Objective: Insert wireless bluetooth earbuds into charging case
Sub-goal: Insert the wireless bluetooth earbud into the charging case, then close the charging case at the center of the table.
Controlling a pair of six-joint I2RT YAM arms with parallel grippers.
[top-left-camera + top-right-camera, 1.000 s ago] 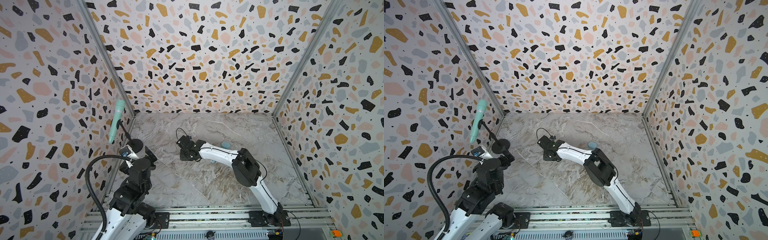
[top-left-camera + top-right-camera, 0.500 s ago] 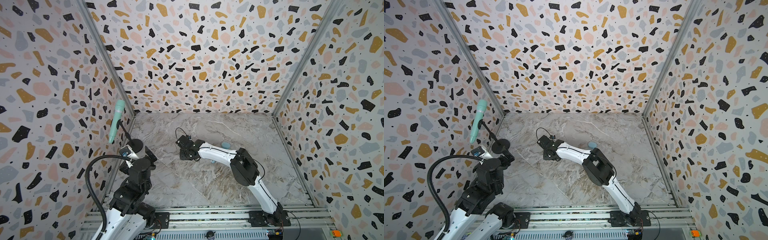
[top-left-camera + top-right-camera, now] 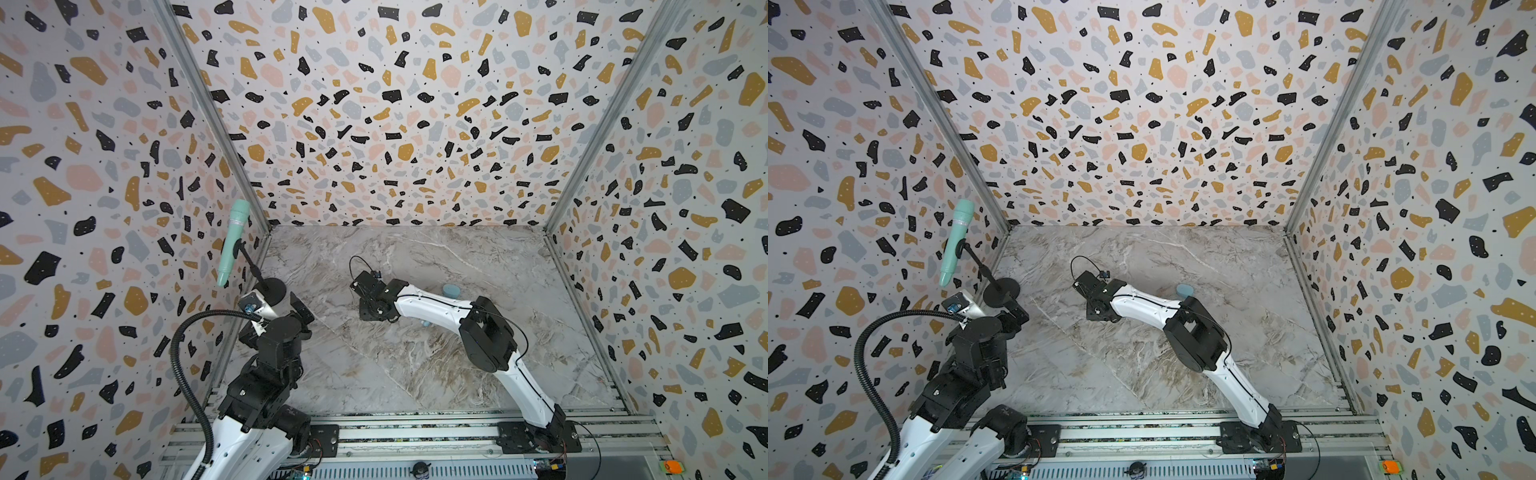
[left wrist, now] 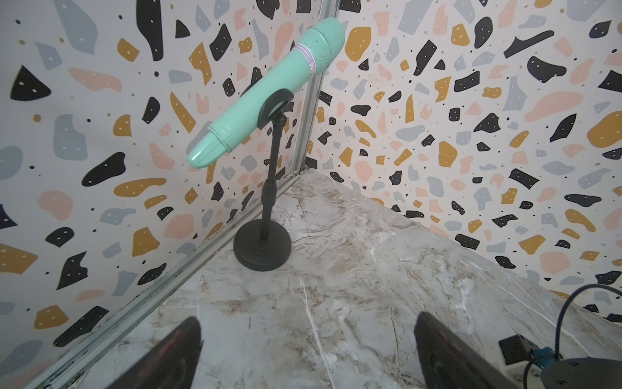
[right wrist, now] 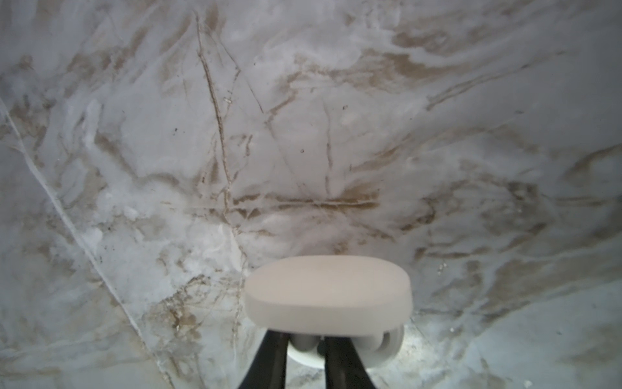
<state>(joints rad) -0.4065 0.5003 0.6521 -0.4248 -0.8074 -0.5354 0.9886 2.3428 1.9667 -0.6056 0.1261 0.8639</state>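
Bracketing what looks like a small white rounded plastic earbud, my right pincer, mid-frame in both top views, is hanging over the open white pill-shaped charging case to seat it. Clenched or released, I cannot tell. My left pincer is idling, spread wide.

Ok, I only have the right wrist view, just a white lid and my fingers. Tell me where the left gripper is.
Observer: The left gripper is open and empty, over by the left wall, away from your work.
Operator: Say what it faces.
Observer: A mint-green microphone on a black stand in the corner.
Operator: Now report any other case out there.
Observer: A light blue case lies on the table, just past the far side of the right arm.
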